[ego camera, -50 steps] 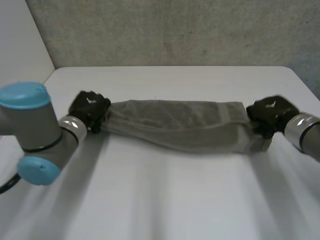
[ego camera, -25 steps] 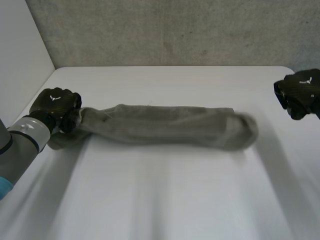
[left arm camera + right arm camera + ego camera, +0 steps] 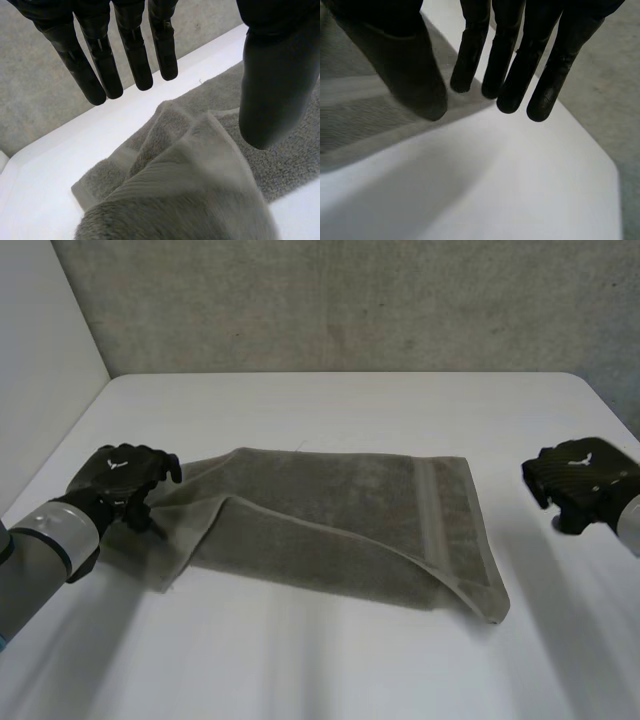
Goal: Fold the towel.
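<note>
Towel point(image 3: 330, 520) lies on the worktop point(image 3: 330, 660), folded over once lengthwise. By my read it's roughly half done.

The fold is sloppy. The top layer runs diagonally, the long edges don't line up, and the left end is bunched with the lower layer sticking out.

Left robot hand point(image 3: 120, 475) is at the towel's left end. Its fingers are straight and spread with the thumb apart, pinching nothing, and the cloth humps up under the palm.

Right robot hand point(image 3: 578, 480) is well apart from the towel's banded right end, over bare worktop. Its fingers are straight and side by side, holding nothing.

Likely left to do: square the edges, then fold crosswise, end to end.

The worktop is white and smooth. A rough grey concrete wall point(image 3: 350, 300) stands behind the towel, and a white panel point(image 3: 40, 360) stands beyond its left end.
</note>
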